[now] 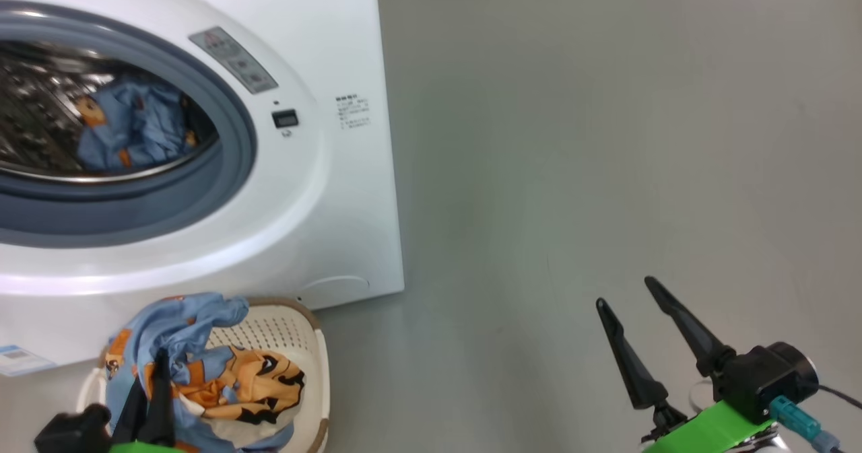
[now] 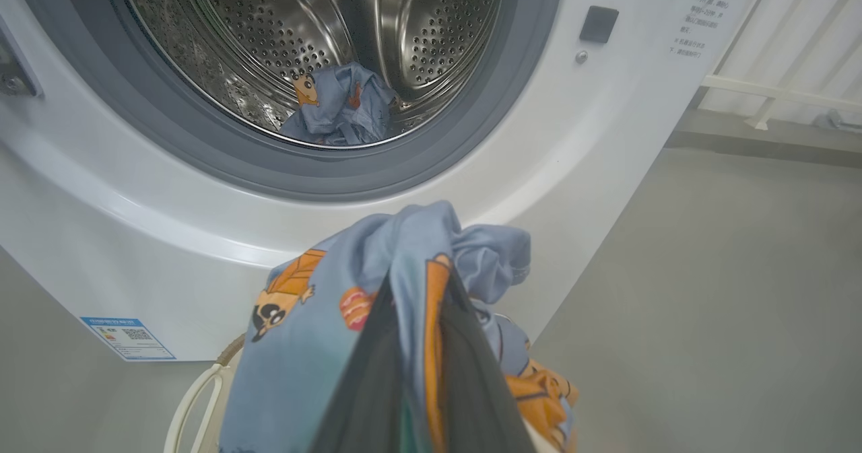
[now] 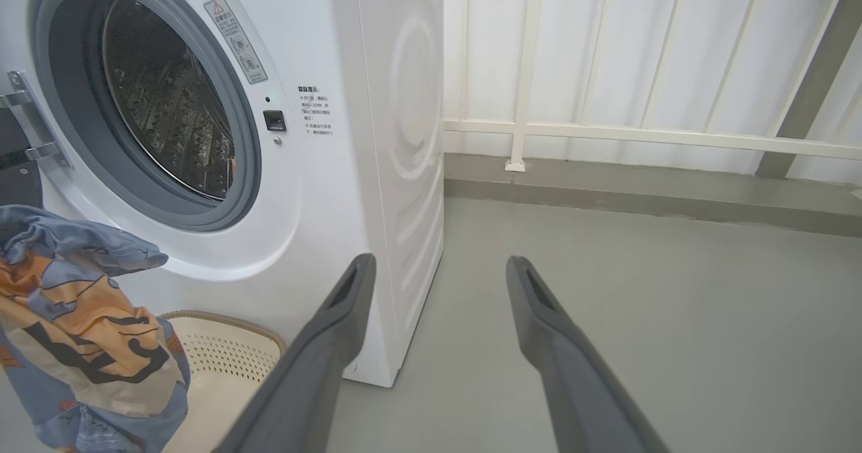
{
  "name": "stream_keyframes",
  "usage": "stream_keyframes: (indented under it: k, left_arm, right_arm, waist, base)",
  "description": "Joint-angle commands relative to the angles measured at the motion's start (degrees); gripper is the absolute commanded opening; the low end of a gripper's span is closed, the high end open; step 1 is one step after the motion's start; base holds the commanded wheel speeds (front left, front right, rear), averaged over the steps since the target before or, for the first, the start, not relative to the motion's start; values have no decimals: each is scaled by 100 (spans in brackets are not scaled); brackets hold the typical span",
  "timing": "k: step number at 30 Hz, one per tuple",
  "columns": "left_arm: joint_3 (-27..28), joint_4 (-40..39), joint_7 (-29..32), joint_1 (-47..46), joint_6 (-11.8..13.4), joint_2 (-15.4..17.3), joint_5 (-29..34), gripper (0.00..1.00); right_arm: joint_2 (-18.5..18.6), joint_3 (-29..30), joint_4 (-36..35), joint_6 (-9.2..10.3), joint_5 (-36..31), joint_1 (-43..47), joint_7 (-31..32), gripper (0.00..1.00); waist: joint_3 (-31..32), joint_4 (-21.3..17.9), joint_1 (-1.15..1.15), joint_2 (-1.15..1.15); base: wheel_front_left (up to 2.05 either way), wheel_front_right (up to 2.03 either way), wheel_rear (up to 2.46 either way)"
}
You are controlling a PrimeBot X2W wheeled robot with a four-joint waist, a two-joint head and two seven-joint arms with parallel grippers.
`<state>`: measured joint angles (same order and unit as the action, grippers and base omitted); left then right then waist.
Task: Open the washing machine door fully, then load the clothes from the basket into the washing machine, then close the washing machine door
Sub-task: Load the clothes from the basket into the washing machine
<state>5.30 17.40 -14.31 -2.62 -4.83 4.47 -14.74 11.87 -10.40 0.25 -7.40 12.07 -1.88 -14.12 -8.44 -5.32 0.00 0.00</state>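
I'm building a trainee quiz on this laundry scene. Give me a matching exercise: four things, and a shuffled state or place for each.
1 left gripper
2 right gripper
3 basket
4 drum

A open, over bare floor
B steel, blue garment lying inside
C shut on the clothes
D on the floor before the washing machine

Pairs: 1-C, 2-A, 3-D, 4-B

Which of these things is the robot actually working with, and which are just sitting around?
In the job: big white front-loading washing machine; light blue cartoon-print garment pinched in the left claw; similar blue garment in the steel drum; cream perforated plastic basket.
Just about: open right claw over grey floor; white panelled wall.
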Motion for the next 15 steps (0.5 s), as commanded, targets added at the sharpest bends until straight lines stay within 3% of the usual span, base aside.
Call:
stream_keyframes:
  k: [1,15]
  left_arm:
    - [222,-245,-68,20,-22,72,54,0]
    - [411,-967,-69,450,-139,-135,-34,0]
  right_arm:
    - [14,-111,-133,-9,-69,42,28,100]
    - [-168,-61,-217,-9,-152,181,98,100]
  waist:
    - [247,78,0,0]
    - [416,117,0,0]
  base:
    - [0,0,0]
    - [0,0,0]
